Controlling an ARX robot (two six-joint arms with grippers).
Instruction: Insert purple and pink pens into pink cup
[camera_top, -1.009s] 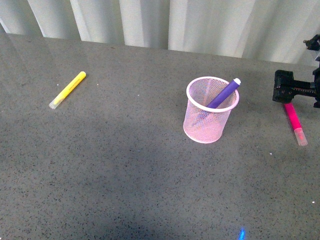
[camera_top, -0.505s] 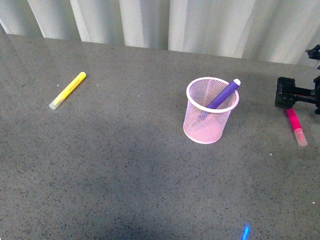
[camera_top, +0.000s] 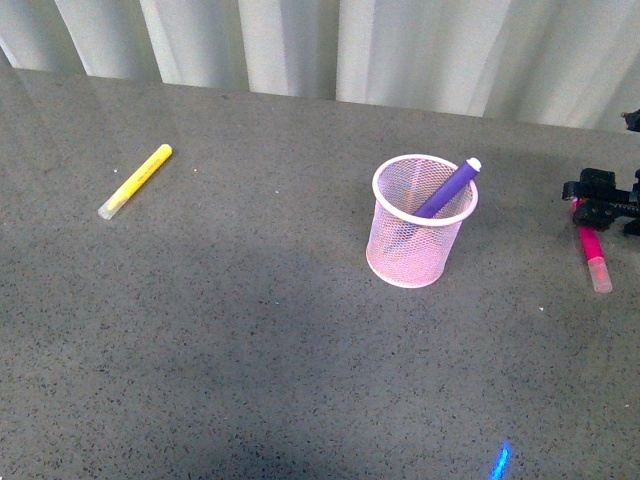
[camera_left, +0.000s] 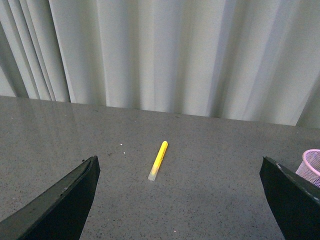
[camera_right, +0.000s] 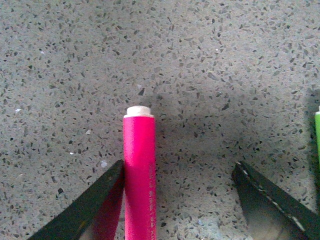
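Observation:
The pink cup (camera_top: 420, 228) stands upright right of the table's middle, and its rim also shows in the left wrist view (camera_left: 313, 166). The purple pen (camera_top: 447, 187) leans inside it, tip above the rim. The pink pen (camera_top: 592, 254) lies flat on the table at the far right. My right gripper (camera_top: 589, 203) is low over the pen's far end. In the right wrist view the right gripper (camera_right: 179, 206) is open, with the pink pen (camera_right: 139, 175) lying against one finger (camera_right: 86, 210). My left gripper (camera_left: 179, 200) is open and empty, out of the front view.
A yellow marker (camera_top: 135, 180) lies at the table's far left, also seen ahead of the left gripper (camera_left: 158, 160). White curtains (camera_top: 320, 45) hang behind the grey speckled table (camera_top: 250, 330). A green object's edge (camera_right: 317, 136) shows beside the right gripper.
My right gripper has moved right and down over the pink pen's far end. The cup, purple pen and yellow marker have not moved.

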